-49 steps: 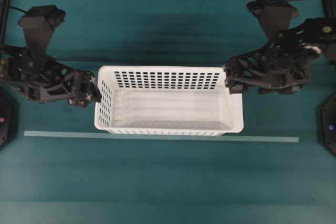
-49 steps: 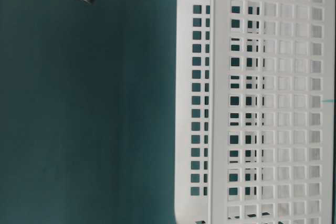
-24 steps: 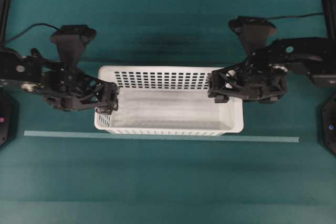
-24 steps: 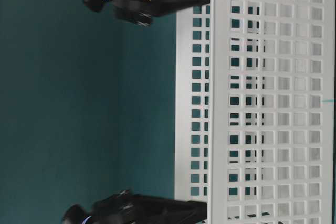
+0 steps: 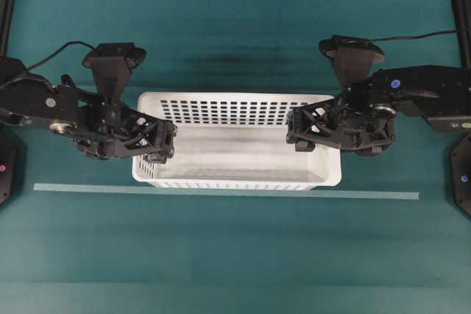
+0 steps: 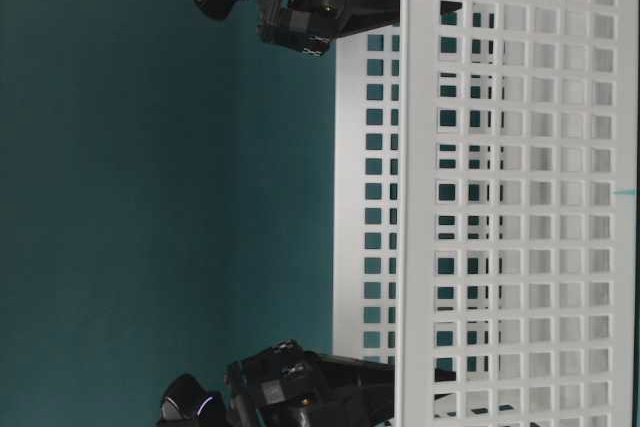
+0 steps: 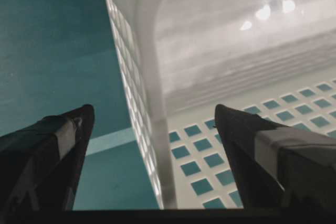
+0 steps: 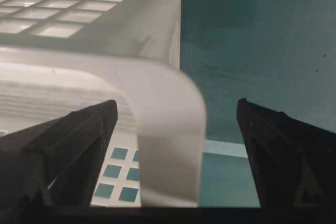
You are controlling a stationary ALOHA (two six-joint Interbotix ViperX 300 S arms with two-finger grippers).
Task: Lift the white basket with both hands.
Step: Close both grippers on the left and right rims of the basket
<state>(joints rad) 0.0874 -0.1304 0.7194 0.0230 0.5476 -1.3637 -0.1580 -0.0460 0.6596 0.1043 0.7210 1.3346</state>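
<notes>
The white basket [image 5: 235, 112] stands on the green table, long side across the overhead view, its perforated wall [image 6: 500, 197] filling the right half of the table-level view. My left gripper [image 5: 166, 143] is open over the basket's left end. Its wrist view shows the rim [image 7: 152, 77] between the jaws, one finger outside, one inside. My right gripper [image 5: 296, 134] is open over the right end. There the rounded rim [image 8: 168, 129] passes between the fingers [image 8: 79, 135] without touching them. The basket is empty.
A pale tape strip [image 5: 221, 193] runs across the table just in front of the basket. Flat black plates [image 5: 462, 182] sit at the table's left and right edges. Black arm parts [image 6: 300, 17] reach in at both ends of the basket.
Both grippers have moved inward from beside the basket's ends until each straddles an end wall. Both stay open. The basket has not moved.
</notes>
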